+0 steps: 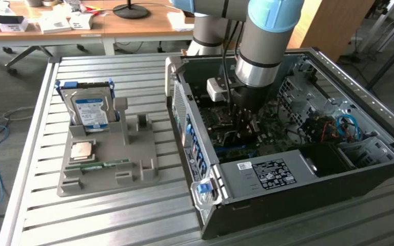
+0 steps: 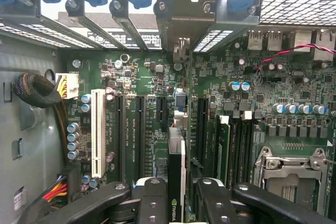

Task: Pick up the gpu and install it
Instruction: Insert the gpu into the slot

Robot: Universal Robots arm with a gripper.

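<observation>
The gpu [image 2: 177,156] appears edge-on in the wrist view, a thin dark card with a logo near my fingers and its silver bracket [image 2: 181,24] at the case's rear slot openings. My gripper [image 2: 176,195] is shut on the card, one black finger [image 2: 152,195] on each side. The card stands upright along a black expansion slot of the green motherboard [image 2: 252,103]. Seen from the exterior view, my gripper [image 1: 243,128] reaches down inside the open computer case [image 1: 266,174], and the arm hides the card.
On the exterior view's left, a grey holder [image 1: 142,171] carries a hard drive [image 1: 91,110], a processor chip [image 1: 82,149] and a memory stick [image 1: 104,165]. A white slot [image 2: 97,129], memory slots and the processor socket [image 2: 294,166] flank the card. Cables [image 1: 344,128] lie in the case.
</observation>
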